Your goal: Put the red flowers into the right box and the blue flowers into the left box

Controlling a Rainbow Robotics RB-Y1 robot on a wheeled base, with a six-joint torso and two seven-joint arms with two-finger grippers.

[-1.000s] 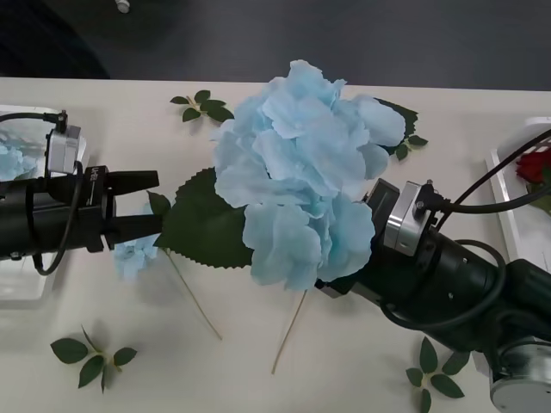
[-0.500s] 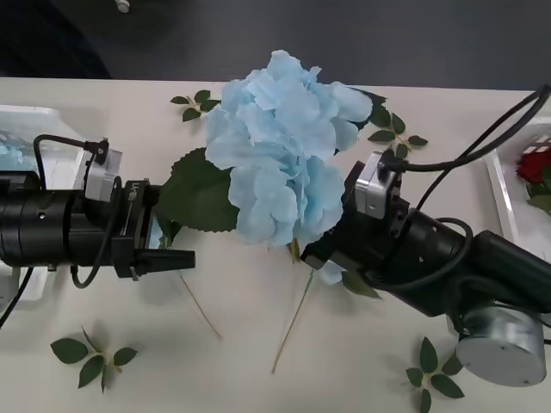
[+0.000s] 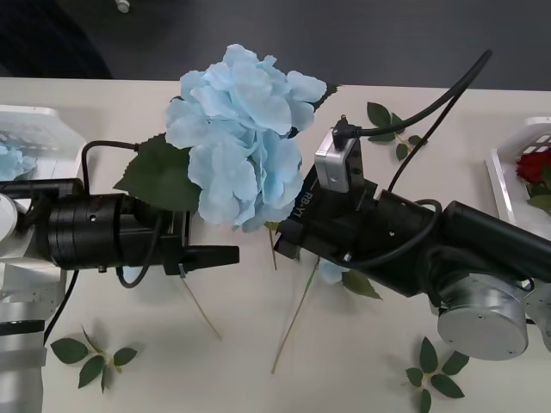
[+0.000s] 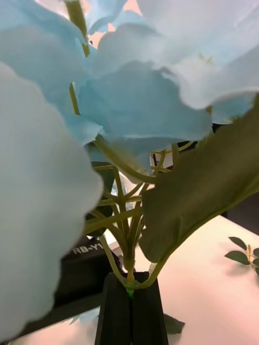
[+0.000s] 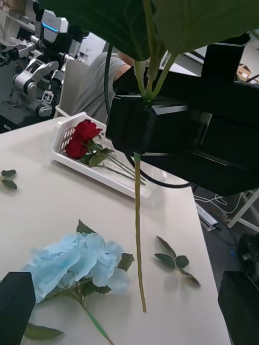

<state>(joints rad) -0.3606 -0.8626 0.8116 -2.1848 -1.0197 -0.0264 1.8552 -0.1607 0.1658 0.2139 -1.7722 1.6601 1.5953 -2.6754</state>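
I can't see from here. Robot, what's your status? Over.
Right gripper shut on blue flower stem, bloom held aloft. Left gripper open beside it. Another blue flower lies on table.

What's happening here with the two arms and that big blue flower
The right gripper is shut on the stem of a big blue flower, holding it up above the table. The left gripper is open beside it, facing the hanging stem, as if for a handover. Another blue flower lies on the table, one is in the left box, and red flowers lie in the right box.
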